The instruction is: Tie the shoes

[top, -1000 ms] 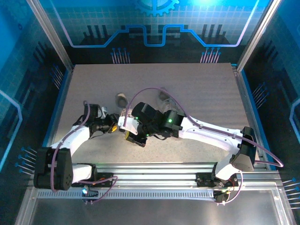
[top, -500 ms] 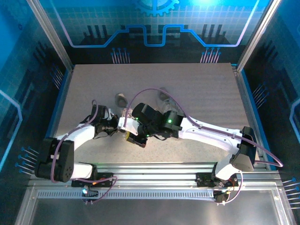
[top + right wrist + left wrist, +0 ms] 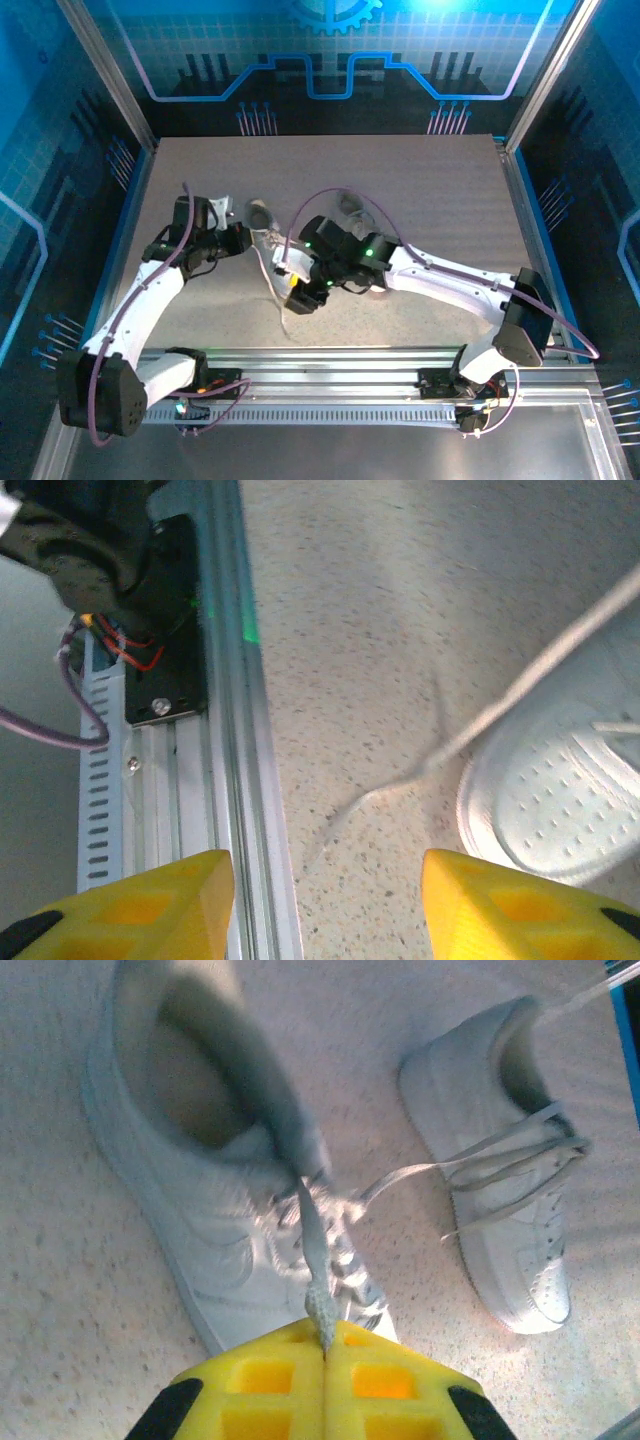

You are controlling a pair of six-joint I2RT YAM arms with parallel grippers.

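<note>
**Left lace pinched, right jaws apart**

The left gripper (image 3: 323, 1345) is clenched on the lace (image 3: 310, 1250) of the nearer shoe (image 3: 190, 1190), which lies on the table (image 3: 60, 1360). The second shoe (image 3: 515, 1220) lies near it on the right. Laces are soft, light and probably slippery, so the free end is the best place to hold. The right gripper (image 3: 325, 895) is released and holds nothing, above a loose lace (image 3: 480, 720). The aluminium rail (image 3: 245, 730) nearby could hinder it.

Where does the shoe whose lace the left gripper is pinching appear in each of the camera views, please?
Top external: the shoe lies left of centre, beside the left gripper.
Left wrist: the shoe lies across the left half, its lace running down into the shut left gripper.
Right wrist: a perforated toe at the right edge, probably this shoe's.
Shared landmark: the speckled table under it.
</note>
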